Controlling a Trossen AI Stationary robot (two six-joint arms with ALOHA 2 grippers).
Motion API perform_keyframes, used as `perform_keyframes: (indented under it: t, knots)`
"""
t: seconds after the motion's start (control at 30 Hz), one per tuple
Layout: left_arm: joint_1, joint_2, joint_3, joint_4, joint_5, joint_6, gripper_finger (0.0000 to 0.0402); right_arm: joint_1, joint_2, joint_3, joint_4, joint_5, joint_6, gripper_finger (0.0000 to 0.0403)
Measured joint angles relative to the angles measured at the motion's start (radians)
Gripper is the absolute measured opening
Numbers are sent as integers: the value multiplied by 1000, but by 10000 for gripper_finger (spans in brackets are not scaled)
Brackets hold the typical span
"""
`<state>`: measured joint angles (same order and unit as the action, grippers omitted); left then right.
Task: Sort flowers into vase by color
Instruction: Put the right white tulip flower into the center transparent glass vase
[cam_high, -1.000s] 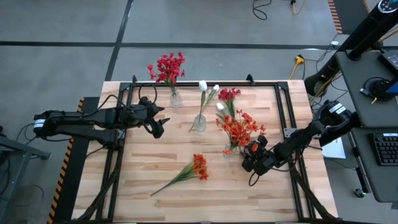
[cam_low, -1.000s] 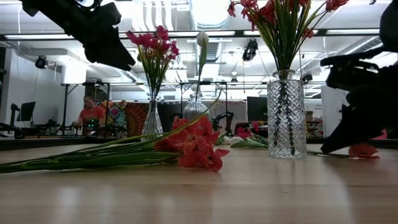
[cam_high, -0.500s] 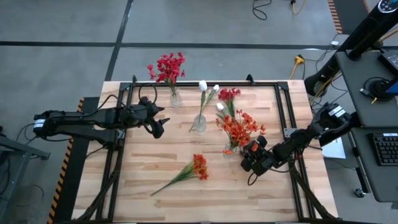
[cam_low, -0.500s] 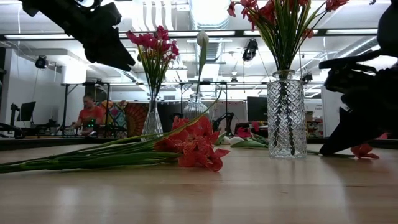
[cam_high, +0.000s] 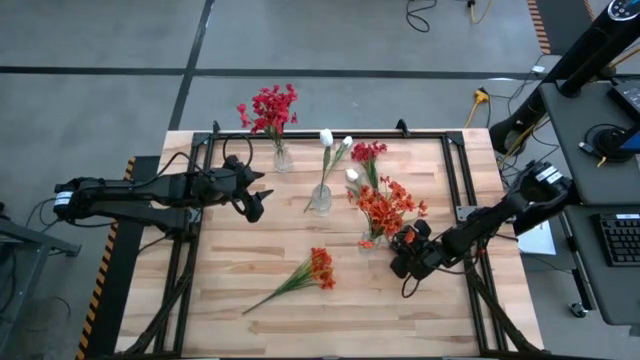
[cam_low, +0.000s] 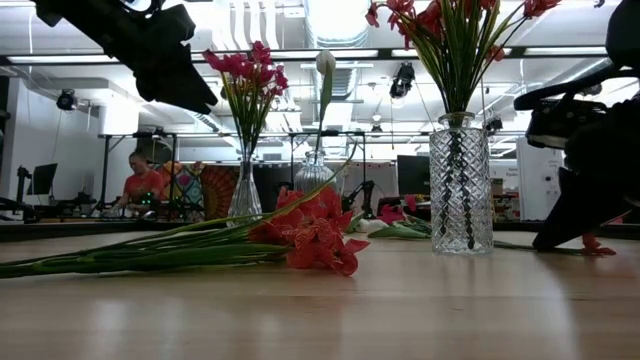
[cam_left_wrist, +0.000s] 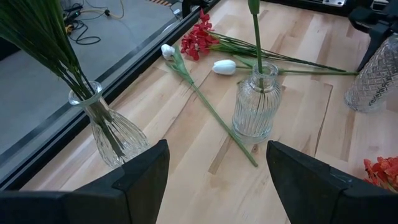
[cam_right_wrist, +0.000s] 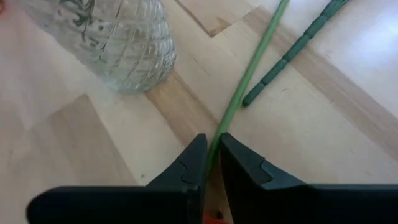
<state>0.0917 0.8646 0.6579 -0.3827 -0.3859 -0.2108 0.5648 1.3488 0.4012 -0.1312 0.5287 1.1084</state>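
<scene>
1. Left gripper (cam_high: 254, 203): unchanged, fingers apart, empty, hovering near the table's (cam_high: 440, 310) left edge.
2. Right gripper (cam_high: 400, 252): fingers have closed, now clamped on a green flower stem (cam_right_wrist: 247, 78) beside the orange-flower vase (cam_low: 460, 185), toward the right edge.

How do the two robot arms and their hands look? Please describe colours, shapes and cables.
Both arms are black, built of jointed tube-like segments. The left hand ends in two broad, flat black fingers with angular edges. The right hand has two narrow black fingers with small notched tips. Thin black cables loop beside each arm. The right arm carries a white patch near its base.
</scene>
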Motion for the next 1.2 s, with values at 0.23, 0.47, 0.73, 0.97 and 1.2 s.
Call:
perform_keyframes:
  t: [0.23,0.47,0.73,0.97,1.2]
  knots:
    - [0,0,0,0,0,0,252,0,-20,0,-21,-33,14,11]
    - [0,0,0,0,0,-3,252,0,-20,14,-41,-46,46,9]
    - [0,0,0,0,0,-4,252,1,-18,107,-208,-125,75,9]
    - [0,0,0,0,0,-4,252,4,-18,173,-348,-264,98,9]
    - [0,0,0,0,0,-4,252,34,-18,208,-432,-394,134,9]
